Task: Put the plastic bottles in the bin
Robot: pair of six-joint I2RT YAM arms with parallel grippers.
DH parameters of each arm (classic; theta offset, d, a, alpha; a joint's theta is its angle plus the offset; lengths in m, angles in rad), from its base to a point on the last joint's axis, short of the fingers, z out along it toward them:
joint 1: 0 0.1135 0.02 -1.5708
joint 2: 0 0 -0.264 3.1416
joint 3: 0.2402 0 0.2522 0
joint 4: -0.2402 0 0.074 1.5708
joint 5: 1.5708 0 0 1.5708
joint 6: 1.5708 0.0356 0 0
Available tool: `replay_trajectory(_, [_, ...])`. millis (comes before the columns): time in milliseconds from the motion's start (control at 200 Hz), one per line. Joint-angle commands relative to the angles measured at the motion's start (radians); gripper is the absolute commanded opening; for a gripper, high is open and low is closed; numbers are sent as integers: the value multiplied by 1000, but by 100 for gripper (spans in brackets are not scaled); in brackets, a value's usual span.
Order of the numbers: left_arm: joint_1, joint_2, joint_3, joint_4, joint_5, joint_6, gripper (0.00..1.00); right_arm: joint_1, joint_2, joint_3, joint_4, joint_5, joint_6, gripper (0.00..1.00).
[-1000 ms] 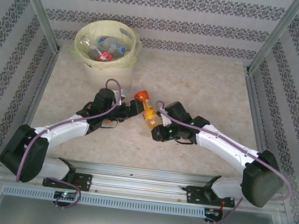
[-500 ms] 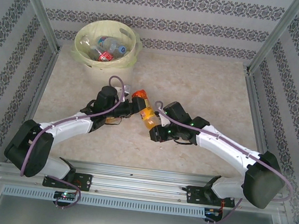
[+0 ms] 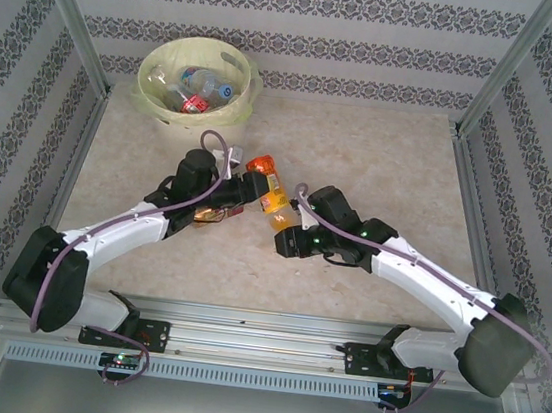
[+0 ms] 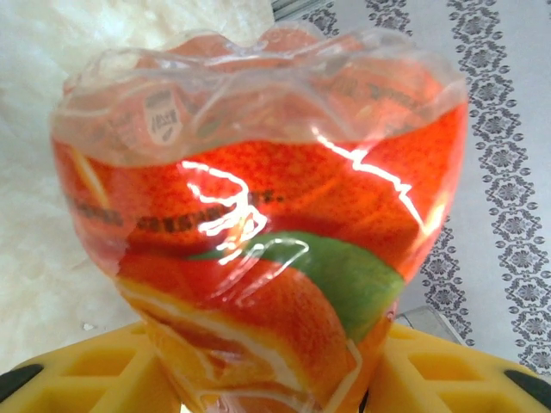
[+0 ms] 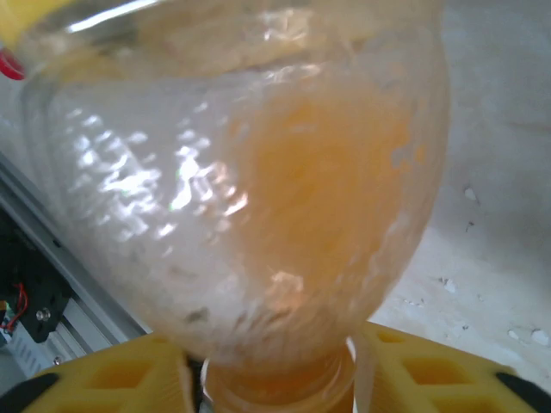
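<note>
left end effector (image 3: 250, 191): clamped on orange bottle (image 3: 274, 204) | right end effector (image 3: 290, 230): slack around it | bin (image 3: 203, 42): well apart

A bottle (image 3: 270, 194) between left gripper (image 3: 251, 191) and right gripper (image 3: 289, 230); bin (image 3: 158, 101) behind.

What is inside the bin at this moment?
Inside the bin lie a few clear plastic bottles, one with a red label. The bin's floor beneath them is covered, so an exact count cannot be told.
</note>
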State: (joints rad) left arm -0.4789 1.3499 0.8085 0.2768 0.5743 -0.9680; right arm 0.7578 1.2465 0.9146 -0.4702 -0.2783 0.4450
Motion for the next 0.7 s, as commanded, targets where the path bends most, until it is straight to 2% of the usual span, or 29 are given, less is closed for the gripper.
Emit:
replay_trajectory(0, [-13,-55,95,-101,-19,89,51,11,-59,20,10,9,16,60])
replay_trajectory(70, [-12,-64,158,-179,-31,134,51,15,-97,34,2,22,23,75])
replay_trajectory(260, [0,-53,390,-439,-98,299,51,16,-205,110,0,70,35,98])
replay_trajectory(525, [78,39,741,-728,-189,469,50,16,-296,241,35,141,36,98])
replay_trajectory(694, [170,100,929,-813,-258,472,51,16,-314,284,26,162,34,98])
